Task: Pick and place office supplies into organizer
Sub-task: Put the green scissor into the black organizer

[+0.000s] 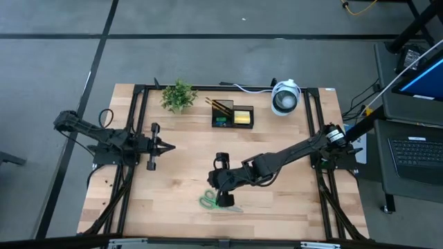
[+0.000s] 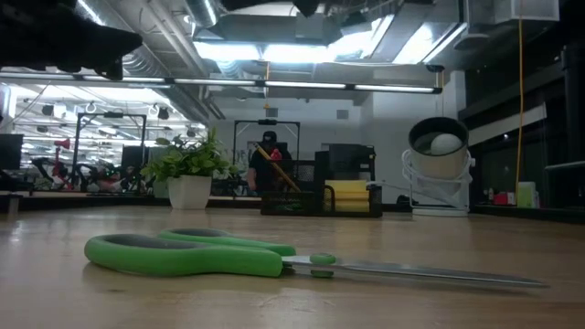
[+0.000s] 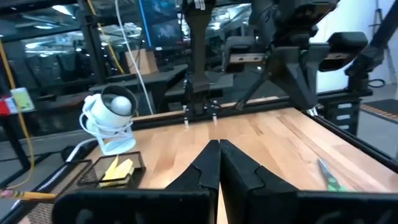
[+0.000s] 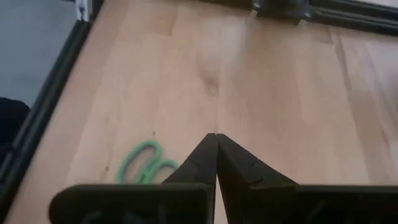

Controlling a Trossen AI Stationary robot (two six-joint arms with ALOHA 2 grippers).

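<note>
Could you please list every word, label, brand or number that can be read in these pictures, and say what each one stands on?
None can be read.
The screen beside the table shows content too small to read.
The scissors, organizer and sticky-note pad show no lettering.

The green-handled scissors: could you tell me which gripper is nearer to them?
Right. The right gripper hangs just above the scissors, empty. The left gripper waits far off, at the table's left side.
</note>
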